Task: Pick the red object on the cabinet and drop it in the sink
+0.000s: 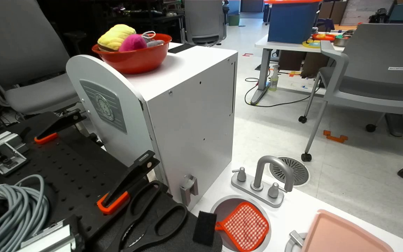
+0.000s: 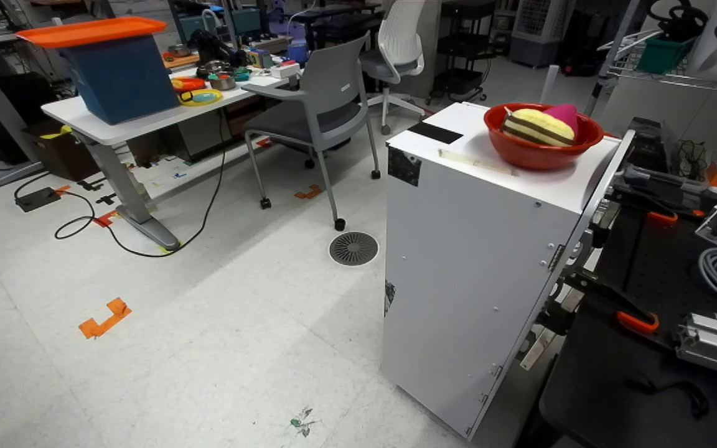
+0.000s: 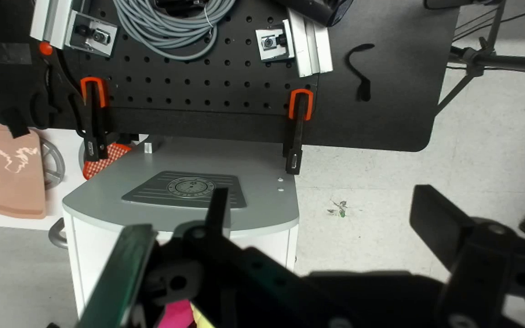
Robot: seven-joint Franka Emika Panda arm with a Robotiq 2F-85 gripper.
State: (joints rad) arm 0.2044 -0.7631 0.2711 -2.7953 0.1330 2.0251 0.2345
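My gripper [image 3: 321,199] stands with jaws wide apart — pink lump [image 1: 132,42] in red bowl [image 1: 140,61], atop white cabinet [image 1: 191,112].

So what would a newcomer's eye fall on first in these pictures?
Probably the red bowl on top of the white cabinet, with a bright magenta lump and a yellow plush in it. Next might come the red checked pad at the sink, lower down beside the cabinet. In the wrist view, the dark, open gripper looms across the lower part.
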